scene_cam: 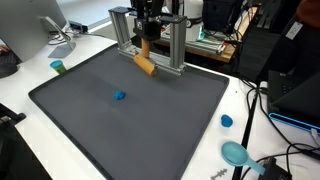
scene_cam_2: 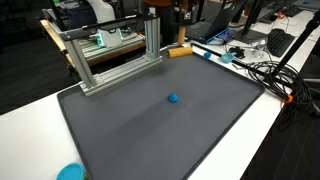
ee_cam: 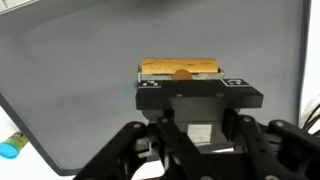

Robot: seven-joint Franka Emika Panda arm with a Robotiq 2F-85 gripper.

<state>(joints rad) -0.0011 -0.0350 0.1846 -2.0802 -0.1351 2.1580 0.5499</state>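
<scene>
- One Robotiq gripper [ee_cam: 192, 84] is clamping its jaws on a tan wooden roller with a handle [ee_cam: 165, 67], which is sitting right at the fingertips with its long axis running crosswise to the pads.
- In an exterior view the roller [scene_cam: 146, 65] is tilting down from the gripper towards the dark grey mat [scene_cam: 150, 130], just beside an aluminium frame [scene_cam: 122, 35]. It is not touching the mat.
- A small blue piece [scene_cam: 119, 96] is lying well apart, mid-mat.
- Beyond, a white table [scene_cam: 25, 95] is carrying cables [scene_cam_2: 265, 72] and a monitor [scene_cam: 30, 25].
</scene>
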